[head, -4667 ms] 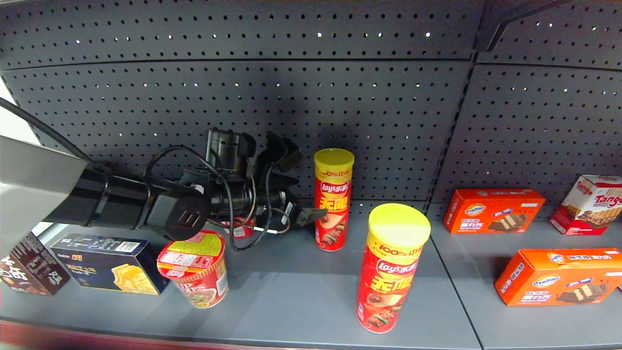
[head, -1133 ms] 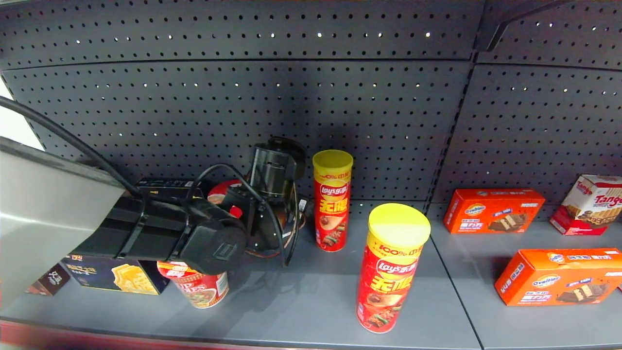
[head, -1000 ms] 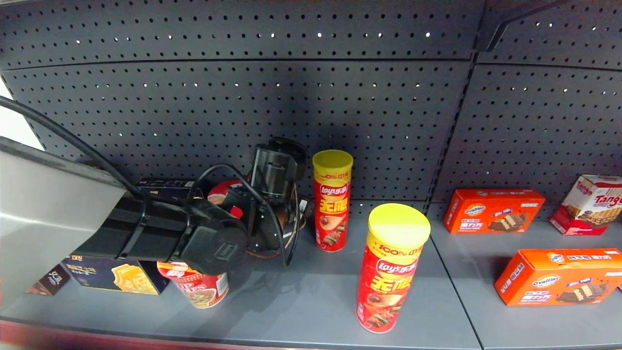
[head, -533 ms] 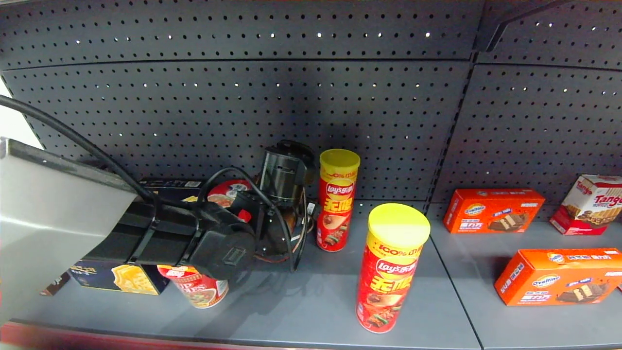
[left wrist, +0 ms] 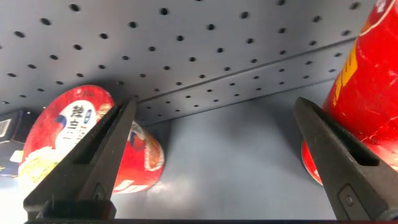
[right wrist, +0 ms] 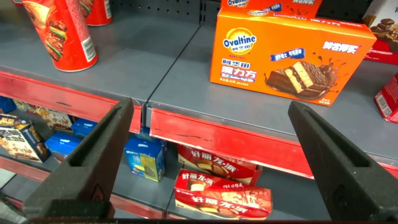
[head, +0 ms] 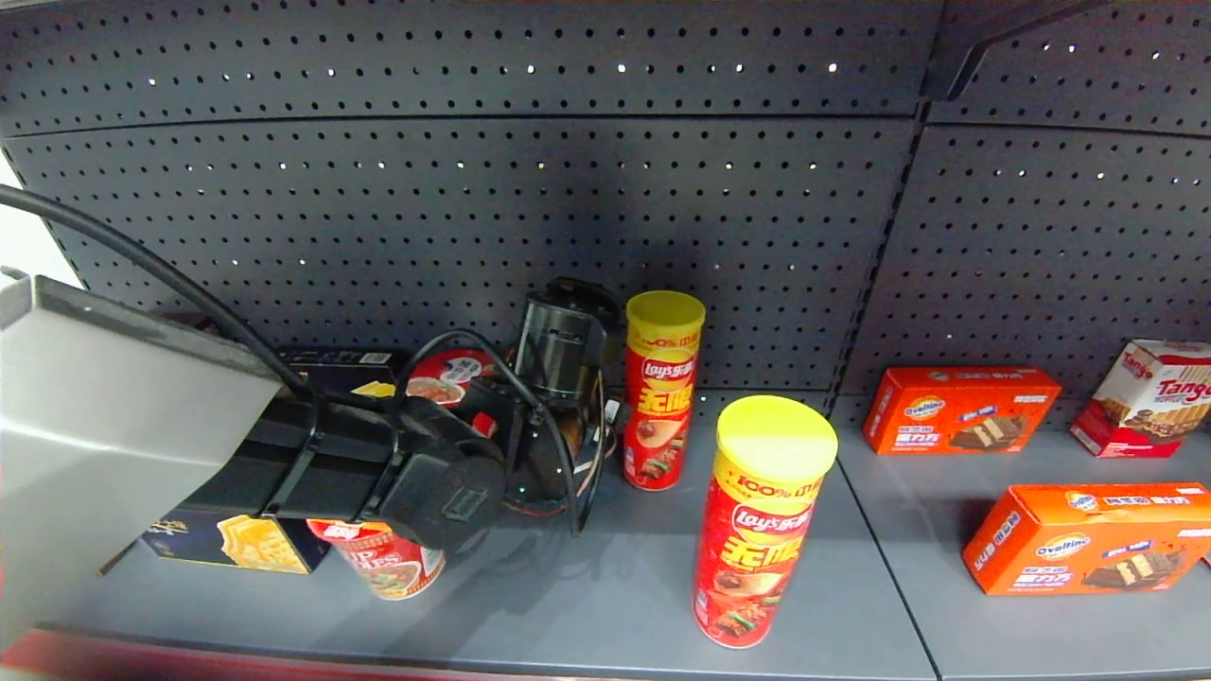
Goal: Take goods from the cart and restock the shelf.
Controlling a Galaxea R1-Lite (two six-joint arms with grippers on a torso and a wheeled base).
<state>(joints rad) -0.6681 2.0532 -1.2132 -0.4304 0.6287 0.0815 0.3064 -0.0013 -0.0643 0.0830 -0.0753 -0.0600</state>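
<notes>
L arm (head: 331,463) reaches deep into the shelf (head: 587,586), w/ the wrist near the pegboard wall (head: 473,208). L gripper (left wrist: 214,102) has its fingers wide apart; btw them are just bare shelf floor and the wall. The rear cup noodle (head: 445,372) is at the back of the shelf, lid showing, just beside one finger on its outer side. Whether it touches the finger, I cannot tell. The rear chips can (head: 662,388) is upright just beside the other finger, also on the outer side. So the gripper sits btw cup and can and holds neither.

Front row: a front cup noodle (head: 388,567) is partly under the arm, w/ a dark blue box (head: 227,544) to its left. A front chips can (head: 762,520) is upright, apart from the rear one. On the shelf section to the right lie a rear orange box (head: 960,409), a front orange box (head: 1088,534) and a white-red box (head: 1149,397) at far right.

R gripper (right wrist: 211,104) also has fingers wide apart and is empty. It hangs in front of the shelf's red edge strip (right wrist: 249,134), near the front orange box. Below the strip, a lower shelf holds red boxes (right wrist: 224,193) and blue packs (right wrist: 146,158).
</notes>
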